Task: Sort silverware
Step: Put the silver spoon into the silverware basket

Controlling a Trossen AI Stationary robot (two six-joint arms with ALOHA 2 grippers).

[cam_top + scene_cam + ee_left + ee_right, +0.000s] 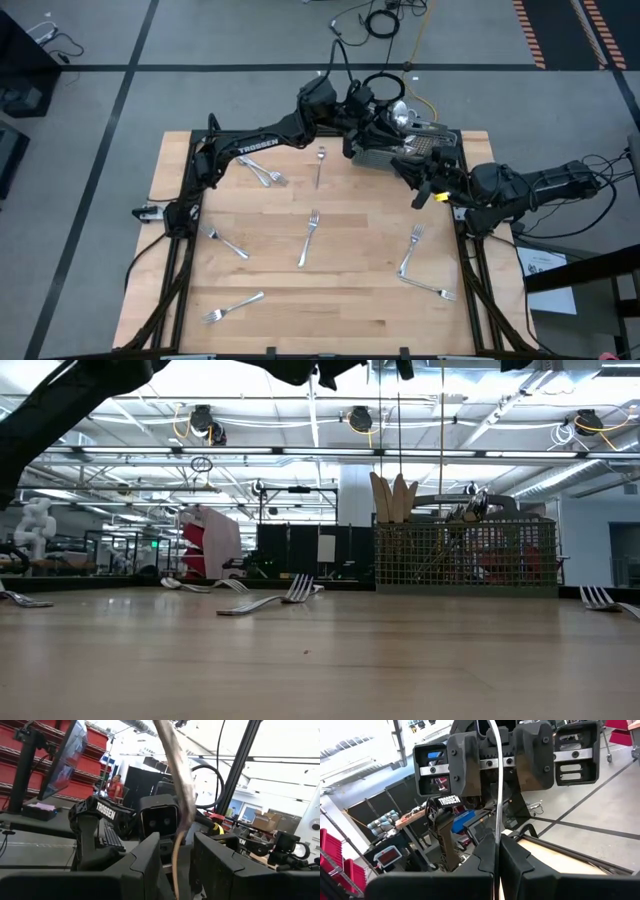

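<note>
Your wooden surface (330, 300) carries loose silverware: a fork (309, 238) near the middle, another fork (232, 305) toward the front left, one (227, 242) at mid-left, a pair (262, 174) under the left arm, one piece (320, 165) near the back centre, and two more (412, 250) (428, 288) at front right. The grey mesh caddy (465, 556) stands at the back right of the surface, with pale wooden handles and some metal pieces standing in its slots. Both arms meet just above and beside that caddy, crowding the space over it.

Your right claw (497, 851) is pressed together on a slim silver utensil (498, 795), which stands up between its fingers toward the left arm's wrist. Your left claw (176, 865) is partly spread, and the same kind of slim metal piece (176, 780) rises through the gap between its fingers; you cannot tell whether the fingers touch it. So the piece sits between the two claws, raised off the surface near the caddy.

"TROSSEN" reads in white on the left arm (255, 148) and again on the arm bodies in both wrist views. Beyond the surface, a person in red (116, 786) stands by red shelving.
</note>
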